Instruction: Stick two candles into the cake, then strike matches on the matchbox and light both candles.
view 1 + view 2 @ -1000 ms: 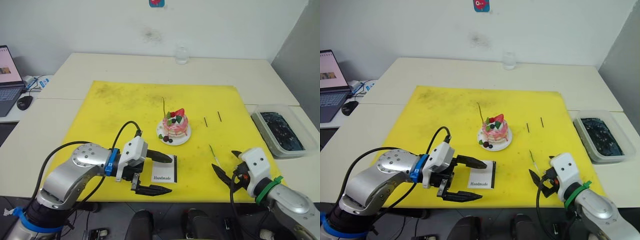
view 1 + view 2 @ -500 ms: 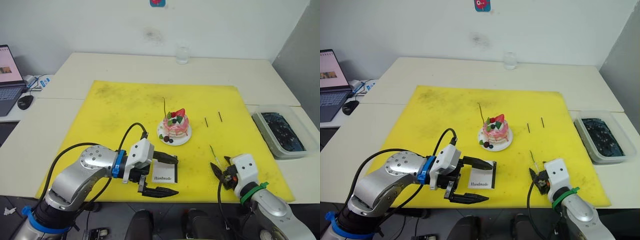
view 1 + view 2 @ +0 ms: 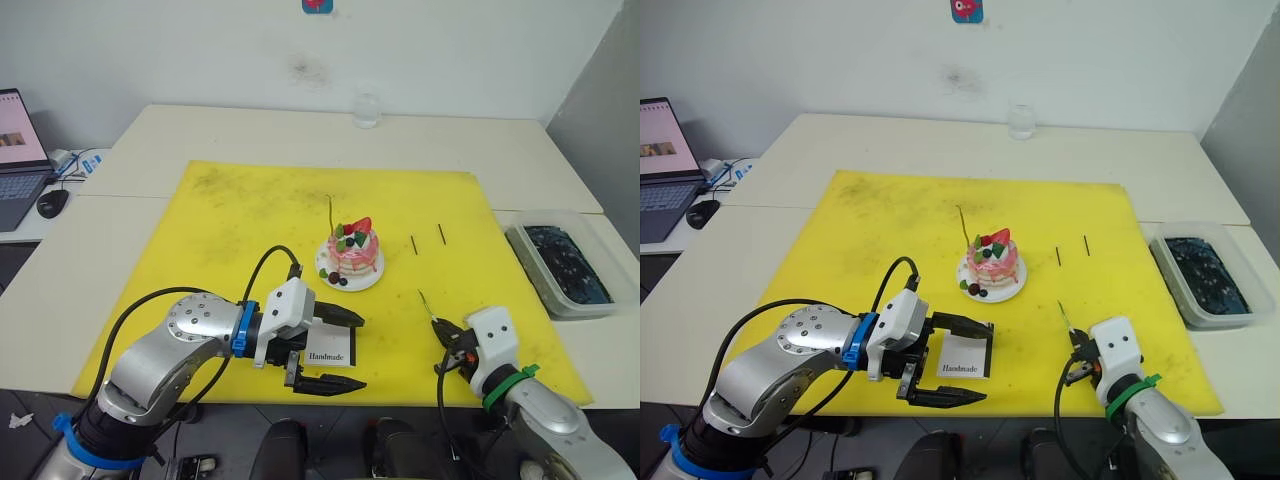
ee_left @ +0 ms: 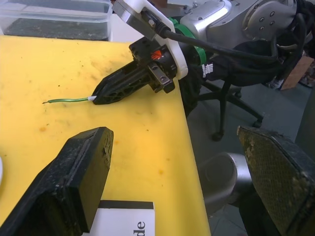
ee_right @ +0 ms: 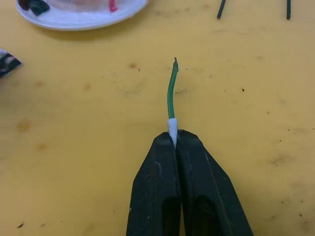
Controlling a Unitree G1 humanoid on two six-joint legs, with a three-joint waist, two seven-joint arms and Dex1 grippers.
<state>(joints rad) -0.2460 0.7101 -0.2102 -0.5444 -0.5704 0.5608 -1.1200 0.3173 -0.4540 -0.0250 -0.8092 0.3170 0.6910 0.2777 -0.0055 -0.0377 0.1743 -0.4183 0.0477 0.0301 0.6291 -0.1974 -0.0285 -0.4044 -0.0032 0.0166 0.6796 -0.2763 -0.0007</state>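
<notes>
Fingers of the right gripper [image 5: 175, 140] pinch the white end of a green candle [image 5: 171, 93], so its length points ahead toward the cake [image 3: 351, 250], where one candle already stands. Left gripper [image 3: 340, 351] gapes around the matchbox [image 3: 331, 349].

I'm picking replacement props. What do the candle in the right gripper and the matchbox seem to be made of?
The candle, pinched by the right gripper: probably wax, maybe over a wire core. It is thin, glossy green and slightly bent, with a white end.

The matchbox: likely matte card. It is flat and white with printed lettering and a black strip along one edge, perhaps a striking surface.
</notes>
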